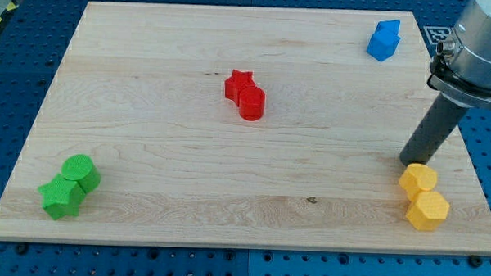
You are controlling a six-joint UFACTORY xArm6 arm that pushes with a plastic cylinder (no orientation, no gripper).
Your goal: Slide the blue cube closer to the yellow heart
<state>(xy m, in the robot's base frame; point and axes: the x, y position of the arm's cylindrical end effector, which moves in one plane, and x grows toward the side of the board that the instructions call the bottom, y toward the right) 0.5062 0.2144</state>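
The bench (190, 95) is lying flat as a light wooden board, filling most of the frame over a blue perforated surface (18, 73).

The blue block (384, 40) is sitting in the upper right of the frame, near the board's top edge. Its outline is irregular, so it is not reading clearly as a cube.

Two yellow blocks are sitting in the lower right, touching each other. The upper yellow block (418, 178) is lying just above the lower yellow block (428, 209). Which one is the heart cannot be determined.

The arm is carrying no end effector that opens or closes; it is ending in a dark rod (434, 128) descending from the right edge of the frame. My tip (408, 161) is resting at the board surface just above and left of the upper yellow block, touching or nearly touching it, and well below the blue block.

Near the centre, slightly upper, a red star (240, 82) is touching a red rounded block (252, 102).

In the lower left, a green rounded block (80, 172) is touching a green star-like block (61, 196).
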